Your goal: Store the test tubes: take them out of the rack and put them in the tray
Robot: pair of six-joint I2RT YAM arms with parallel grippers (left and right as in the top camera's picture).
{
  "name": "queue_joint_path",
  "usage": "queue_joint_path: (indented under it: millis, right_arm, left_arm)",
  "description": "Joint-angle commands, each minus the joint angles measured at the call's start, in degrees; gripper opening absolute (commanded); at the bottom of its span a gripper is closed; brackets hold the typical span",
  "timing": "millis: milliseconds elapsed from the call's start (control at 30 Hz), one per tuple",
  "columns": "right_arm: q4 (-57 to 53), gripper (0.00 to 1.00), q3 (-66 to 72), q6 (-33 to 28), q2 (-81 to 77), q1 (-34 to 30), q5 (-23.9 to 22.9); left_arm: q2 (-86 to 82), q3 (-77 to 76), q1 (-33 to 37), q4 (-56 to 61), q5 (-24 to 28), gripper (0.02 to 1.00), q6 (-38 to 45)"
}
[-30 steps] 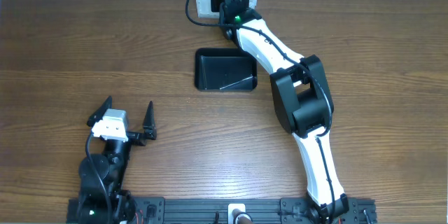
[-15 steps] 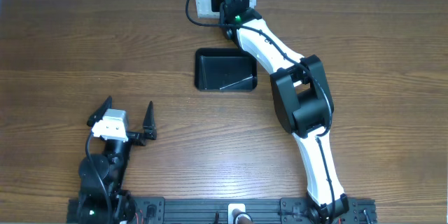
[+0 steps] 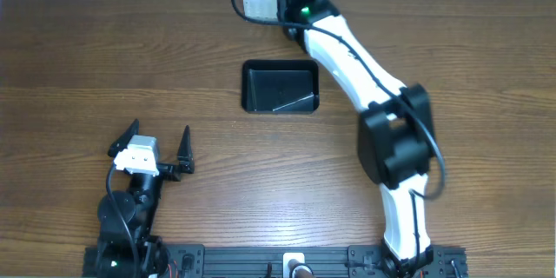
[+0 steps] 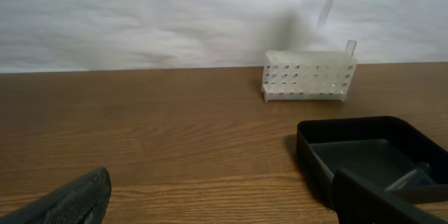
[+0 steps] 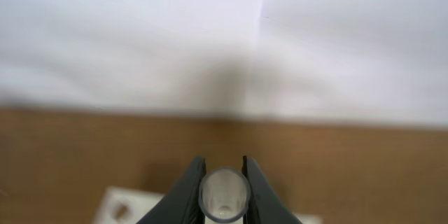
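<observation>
Clear above the white rack [image 4: 308, 75], pinched in the right gripper [image 5: 222, 182]: one test tube [image 5: 224, 194], fingers closed tight on its sides just below the open mouth. Could slip on the way to the black tray [image 3: 280, 87], by the look of it: smooth wall, narrow grip, contact on two thin lines only. Could also clip the tray's wall if carried low, since it hangs at a slant in the left wrist view, lower end over the rack. Could crack or bounce if let go from height onto the loose tube [image 3: 291, 102] lying slantwise in the tray. Could knock the spare tube [image 4: 349, 47] standing at the rack's end, or nudge the light-looking rack itself, if swung back down close by.

Clear, colourless, round-mouthed, apparently empty. Slender and probably thin-walled, so likely fragile; hard to make out against the pale wall behind.

Rack at the far side of the wooden table [image 3: 104, 52], tray just nearer the arms, between rack and bases. Left gripper [image 3: 159, 135] raised near its own base, well apart from rack, tray and tubes, fingers spread wide, holding nothing.
</observation>
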State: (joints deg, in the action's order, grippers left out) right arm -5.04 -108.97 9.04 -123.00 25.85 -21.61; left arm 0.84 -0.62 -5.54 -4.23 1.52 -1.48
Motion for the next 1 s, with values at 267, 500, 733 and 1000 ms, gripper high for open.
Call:
queue_joint_path:
  millis: [267,500,733,1000]
  right_arm:
    - [-28.2,0.075,-1.7,9.9,14.2,1.4,7.1]
    - [-41.7,0.082,-0.3,14.7,8.2,1.4,17.8]
    - [-43.0,0.084,-0.3,16.9,0.4,2.1,22.3]
    - [-43.6,0.086,-0.3,18.4,-3.5,2.6,23.7]
  left_arm:
    - [-0.5,0.3,0.3,-0.1,0.4,1.000,0.7]
    - [-0.5,0.3,0.3,-0.1,0.4,1.000,0.7]
    - [-0.5,0.3,0.3,-0.1,0.4,1.000,0.7]
    - [-0.5,0.3,0.3,-0.1,0.4,1.000,0.7]
